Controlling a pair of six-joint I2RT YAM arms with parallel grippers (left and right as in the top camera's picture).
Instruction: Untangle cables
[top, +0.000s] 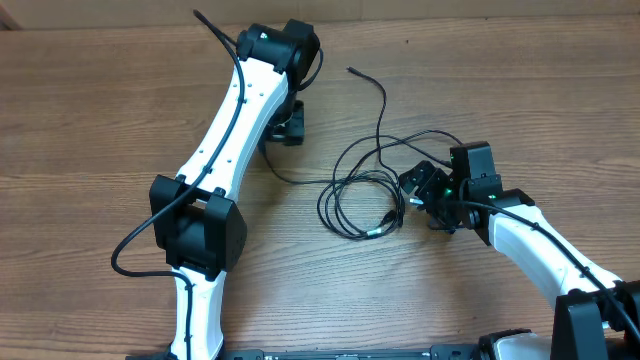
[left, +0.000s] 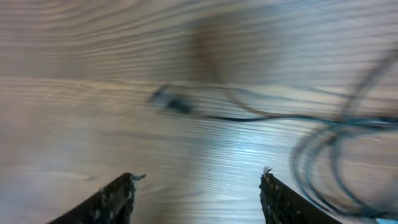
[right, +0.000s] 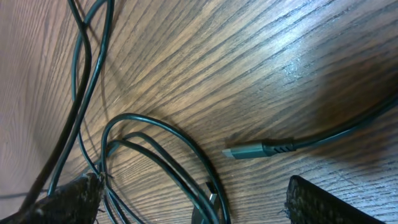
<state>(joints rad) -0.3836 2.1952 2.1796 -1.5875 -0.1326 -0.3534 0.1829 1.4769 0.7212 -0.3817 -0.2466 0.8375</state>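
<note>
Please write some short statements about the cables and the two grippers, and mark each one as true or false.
1. The cables lie on a wooden table. True.
2. The left fingers clamp a cable. False: they are open, with nothing between them.
3. A plug lies on the table between the open right fingers. True.
4. The cables are red. False: they are black.
</note>
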